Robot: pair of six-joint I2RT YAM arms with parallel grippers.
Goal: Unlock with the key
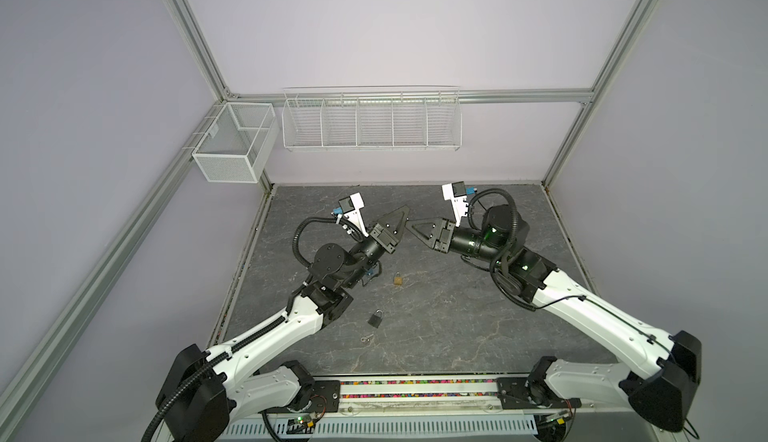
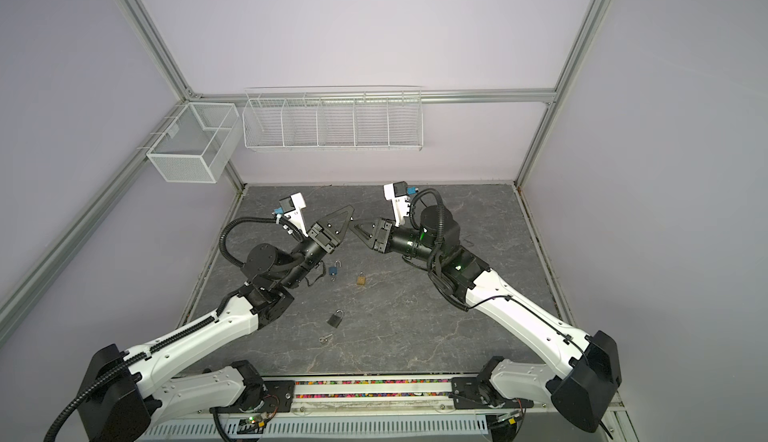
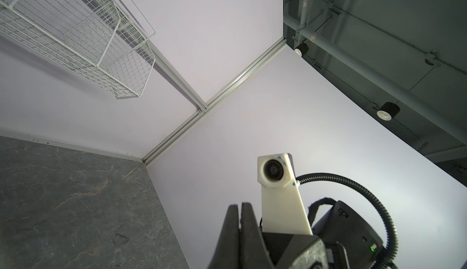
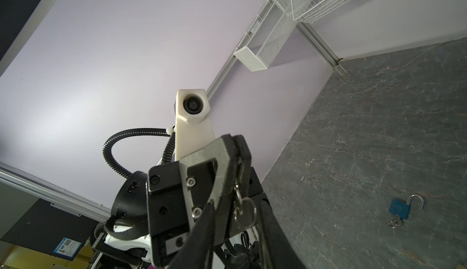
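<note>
Both arms are raised over the grey table [image 1: 457,315], their tips meeting in both top views. My left gripper [image 1: 405,210] [image 3: 239,205] is shut, and in the right wrist view a small silver key [image 4: 237,204] on a ring hangs from its closed jaws. My right gripper [image 1: 409,227] [image 4: 237,217] is open, one finger on either side of the key and the left gripper's tip. On the table lie a brass padlock [image 1: 397,280], a dark padlock [image 1: 375,318] and a blue padlock [image 2: 333,269] whose shackle is swung open.
A second loose key [image 1: 366,339] lies near the dark padlock. Another small key [image 4: 394,222] sits at the base of the blue padlock. A long wire basket [image 1: 372,122] hangs on the back wall and a mesh box on the left wall above the table.
</note>
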